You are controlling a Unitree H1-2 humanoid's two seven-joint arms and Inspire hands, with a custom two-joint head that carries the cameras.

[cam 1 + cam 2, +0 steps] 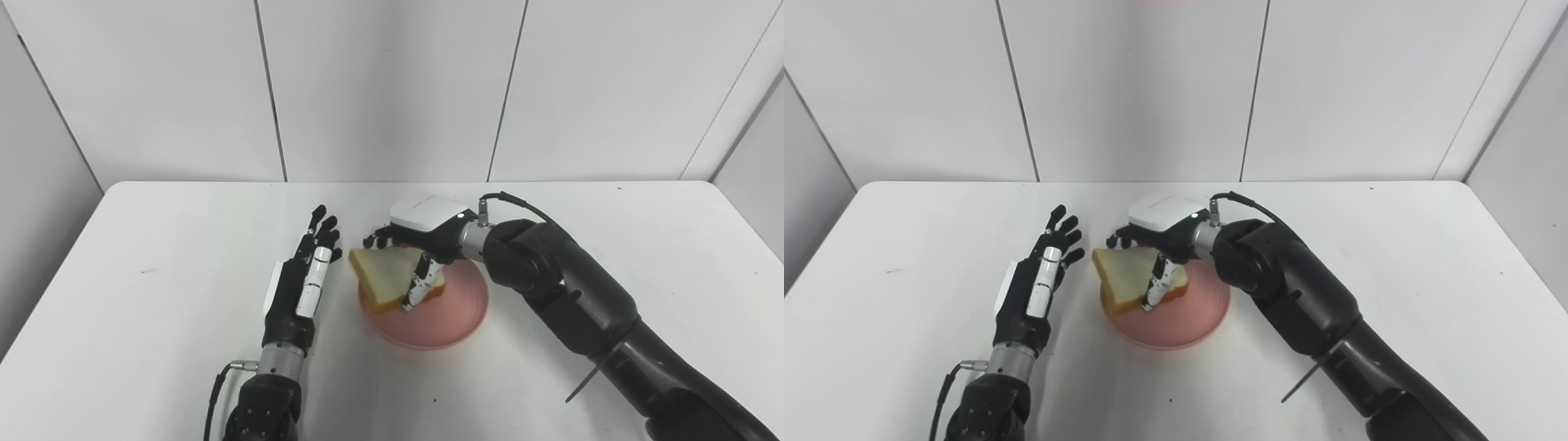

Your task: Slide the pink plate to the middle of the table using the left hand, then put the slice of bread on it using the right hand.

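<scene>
The pink plate (450, 315) lies near the middle of the white table. A slice of bread (389, 275) sits tilted on the plate's left part, its upper-left corner sticking out past the rim. My right hand (422, 236) is shut on the bread, fingers behind it and the thumb pressed across its front face. My left hand (303, 275) rests just left of the plate with its fingers stretched out and apart, holding nothing and not touching the plate.
The white table (153, 294) runs to grey panel walls at the back and both sides. My right forearm (582, 306) crosses the table's right half from the bottom right corner.
</scene>
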